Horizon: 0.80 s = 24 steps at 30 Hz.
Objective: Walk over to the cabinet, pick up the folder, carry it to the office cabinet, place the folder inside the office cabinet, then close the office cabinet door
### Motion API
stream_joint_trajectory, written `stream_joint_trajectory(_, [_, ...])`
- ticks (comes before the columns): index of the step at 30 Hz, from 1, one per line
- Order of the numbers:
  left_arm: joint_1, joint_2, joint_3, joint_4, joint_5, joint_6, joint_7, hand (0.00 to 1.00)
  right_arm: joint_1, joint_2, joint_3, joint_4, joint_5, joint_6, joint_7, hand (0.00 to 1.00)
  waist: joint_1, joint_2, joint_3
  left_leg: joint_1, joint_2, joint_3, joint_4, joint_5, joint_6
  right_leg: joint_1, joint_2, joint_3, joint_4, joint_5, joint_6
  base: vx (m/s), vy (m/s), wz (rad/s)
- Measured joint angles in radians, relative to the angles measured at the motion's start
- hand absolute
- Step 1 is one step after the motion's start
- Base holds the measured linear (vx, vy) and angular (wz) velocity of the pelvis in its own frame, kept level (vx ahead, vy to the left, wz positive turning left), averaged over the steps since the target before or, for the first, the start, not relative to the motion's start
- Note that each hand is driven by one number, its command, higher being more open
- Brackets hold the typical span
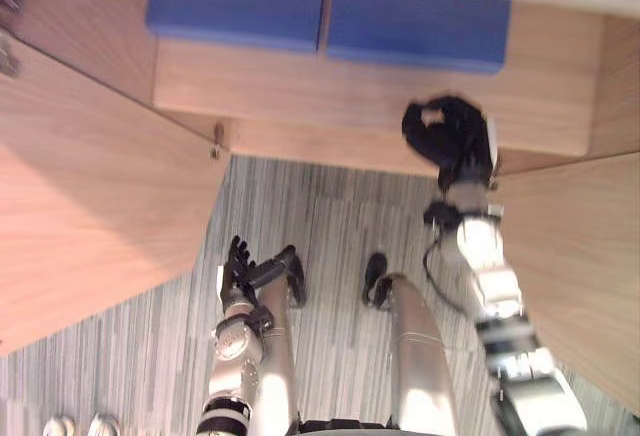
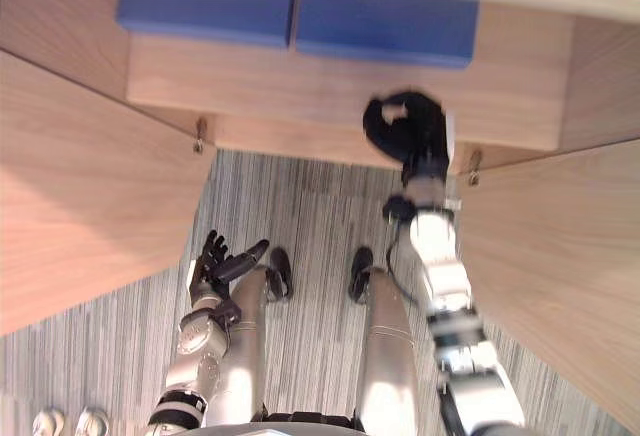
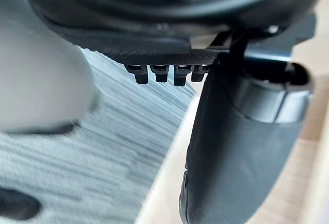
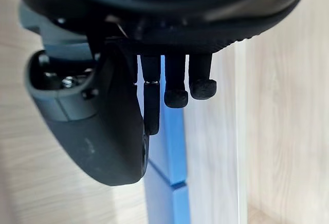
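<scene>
Two blue folders lie side by side on a shelf inside the open wooden cabinet (image 1: 360,96): the left folder (image 1: 235,6) and the right folder (image 1: 420,26). My right hand (image 1: 450,134) is raised at the shelf's front edge, just below the right folder, with its fingers loosely bent and nothing in them. In the right wrist view, blue folder (image 4: 175,147) shows past the fingertips (image 4: 176,97). My left hand (image 1: 240,271) hangs low over the carpet, open and holding nothing.
The cabinet's left door (image 1: 90,226) and right door (image 1: 580,256) both stand wide open on either side of me. Grey striped carpet (image 1: 330,216) covers the floor between them. A person's light shoes (image 1: 75,424) stand at the lower left.
</scene>
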Motion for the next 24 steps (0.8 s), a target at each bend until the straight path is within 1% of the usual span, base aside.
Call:
stream_joint_trajectory(1, [0.025, 0.006, -0.003, 0.005, 0.001, 0.0, -0.002, 1.0, 0.074, 0.034, 0.0, -0.008, -0.035, -0.011, 0.014, 0.0, -0.007, -0.009, -0.013, 0.065, 0.001, 0.022, -0.046, 0.005, 0.0, 0.054, 0.006, 0.01, -0.044, 0.014, 0.003, 0.06, 0.046, -0.27])
stream_joint_trajectory(2, [0.036, 0.01, -0.006, 0.015, 0.008, 0.0, -0.004, 1.0, 0.11, 0.047, 0.0, -0.008, -0.051, -0.012, 0.018, 0.0, -0.007, -0.015, -0.029, 0.09, 0.001, 0.034, -0.068, 0.008, 0.0, 0.071, 0.011, 0.02, -0.066, 0.021, 0.004, 0.07, 0.04, -0.35])
stream_joint_trajectory(3, [0.047, 0.018, -0.016, 0.043, 0.02, 0.001, -0.009, 1.0, 0.165, 0.064, -0.004, 0.0, -0.071, -0.014, 0.027, 0.0, -0.007, -0.018, -0.059, 0.121, 0.002, 0.046, -0.101, 0.015, 0.0, 0.097, 0.019, 0.028, -0.104, 0.035, 0.007, 0.13, 0.043, -0.3])
stream_joint_trajectory(4, [0.056, 0.034, -0.025, 0.091, 0.032, 0.004, -0.013, 1.0, 0.222, 0.083, -0.011, 0.041, -0.1, -0.024, 0.039, 0.0, -0.017, -0.019, -0.085, 0.175, -0.001, 0.055, -0.158, 0.03, 0.0, 0.153, 0.029, 0.03, -0.172, 0.058, 0.009, 0.18, 0.028, -0.25])
stream_joint_trajectory(5, [0.06, 0.045, -0.03, 0.125, 0.039, 0.006, -0.017, 1.0, 0.247, 0.097, -0.018, 0.091, -0.117, -0.026, 0.05, 0.0, -0.027, -0.025, -0.098, 0.22, -0.006, 0.064, -0.207, 0.044, -0.002, 0.196, 0.036, 0.034, -0.225, 0.076, 0.011, 0.23, 0.033, -0.21])
stream_joint_trajectory(6, [0.063, 0.059, -0.032, 0.176, 0.039, 0.015, -0.021, 1.0, 0.269, 0.113, -0.028, 0.191, -0.129, -0.03, 0.062, 0.0, -0.04, -0.031, -0.127, 0.269, -0.013, 0.078, -0.267, 0.066, -0.005, 0.243, 0.042, 0.038, -0.292, 0.104, 0.016, 0.19, 0.022, -0.17])
stream_joint_trajectory(7, [0.063, 0.062, -0.032, 0.202, 0.04, 0.022, -0.023, 1.0, 0.273, 0.118, -0.038, 0.252, -0.13, -0.03, 0.068, 0.0, -0.048, -0.03, -0.145, 0.292, -0.017, 0.082, -0.298, 0.075, -0.004, 0.268, 0.045, 0.04, -0.327, 0.119, 0.017, 0.19, 0.026, -0.21])
stream_joint_trajectory(8, [0.064, 0.07, -0.032, 0.24, 0.046, 0.031, -0.032, 1.0, 0.274, 0.129, -0.065, 0.375, -0.13, -0.027, 0.078, 1.0, -0.057, -0.03, -0.167, 0.343, -0.025, 0.097, -0.363, 0.097, -0.003, 0.316, 0.051, 0.048, -0.399, 0.148, 0.021, 0.15, 0.024, -0.24])
stream_joint_trajectory(9, [0.065, 0.076, -0.032, 0.259, 0.067, 0.035, -0.039, 1.0, 0.274, 0.139, -0.093, 0.457, -0.13, -0.021, 0.085, 1.0, -0.058, -0.029, -0.172, 0.388, -0.033, 0.11, -0.409, 0.11, -0.003, 0.358, 0.054, 0.055, -0.448, 0.169, 0.025, 0.2, 0.053, -0.32])
stream_joint_trajectory(11, [0.078, 0.089, -0.029, 0.273, 0.107, 0.04, -0.048, 1.0, 0.289, 0.152, -0.167, 0.635, -0.13, 0.002, 0.093, 1.0, -0.063, -0.025, -0.207, 0.484, -0.051, 0.146, -0.517, 0.141, -0.004, 0.439, 0.057, 0.077, -0.557, 0.212, 0.035, 0.19, 0.074, -0.37])
stream_joint_trajectory(12, [0.084, 0.095, -0.029, 0.273, 0.118, 0.04, -0.051, 1.0, 0.298, 0.153, -0.195, 0.683, -0.128, 0.01, 0.093, 1.0, -0.065, -0.022, -0.22, 0.515, -0.056, 0.158, -0.551, 0.148, -0.006, 0.469, 0.059, 0.084, -0.594, 0.227, 0.039, 0.13, 0.061, -0.3])
stream_joint_trajectory(13, [0.086, 0.099, -0.029, 0.275, 0.123, 0.04, -0.053, 1.0, 0.307, 0.155, -0.215, 0.705, -0.128, 0.015, 0.092, 1.0, -0.068, -0.018, -0.229, 0.533, -0.06, 0.161, -0.568, 0.15, -0.006, 0.486, 0.06, 0.088, -0.615, 0.235, 0.04, 0.09, 0.046, -0.21])
stream_joint_trajectory(15, [0.09, 0.11, -0.019, 0.291, 0.146, 0.04, -0.055, 1.0, 0.33, 0.159, -0.278, 0.761, -0.123, 0.021, 0.086, 1.0, -0.088, -0.008, -0.267, 0.576, -0.068, 0.173, -0.606, 0.154, -0.007, 0.533, 0.061, 0.099, -0.671, 0.256, 0.047, 0.09, 0.051, -0.2])
stream_joint_trajectory(16, [0.09, 0.118, -0.017, 0.304, 0.154, 0.04, -0.055, 1.0, 0.34, 0.159, -0.307, 0.78, -0.118, 0.021, 0.08, 1.0, -0.094, -0.007, -0.286, 0.601, -0.071, 0.189, -0.621, 0.154, -0.007, 0.553, 0.062, 0.11, -0.693, 0.264, 0.049, 0.09, 0.058, -0.31])
stream_joint_trajectory(19, [0.098, 0.124, -0.014, 0.308, 0.155, 0.041, -0.055, 1.0, 0.356, 0.159, -0.37, 0.802, -0.096, 0.021, 0.07, 1.0, -0.108, -0.005, -0.314, 0.651, -0.078, 0.213, -0.651, 0.154, -0.007, 0.589, 0.064, 0.138, -0.726, 0.279, 0.052, 0.04, 0.033, -0.3])
stream_joint_trajectory(23, [0.104, 0.125, -0.014, 0.31, 0.155, 0.041, -0.056, 1.0, 0.354, 0.173, -0.454, 0.802, -0.036, 0.02, 0.068, 1.0, -0.112, -0.003, -0.317, 0.689, -0.08, 0.26, -0.67, 0.154, -0.007, 0.597, 0.074, 0.199, -0.751, 0.312, 0.05, -0.03, 0.021, -0.45])
stream_joint_trajectory(24, [0.109, 0.125, -0.012, 0.313, 0.155, 0.042, -0.055, 1.0, 0.354, 0.18, -0.493, 0.801, -0.009, 0.019, 0.065, 1.0, -0.114, -0.003, -0.317, 0.698, -0.081, 0.28, -0.672, 0.153, -0.007, 0.595, 0.076, 0.225, -0.757, 0.322, 0.05, -0.07, 0.009, -0.68])
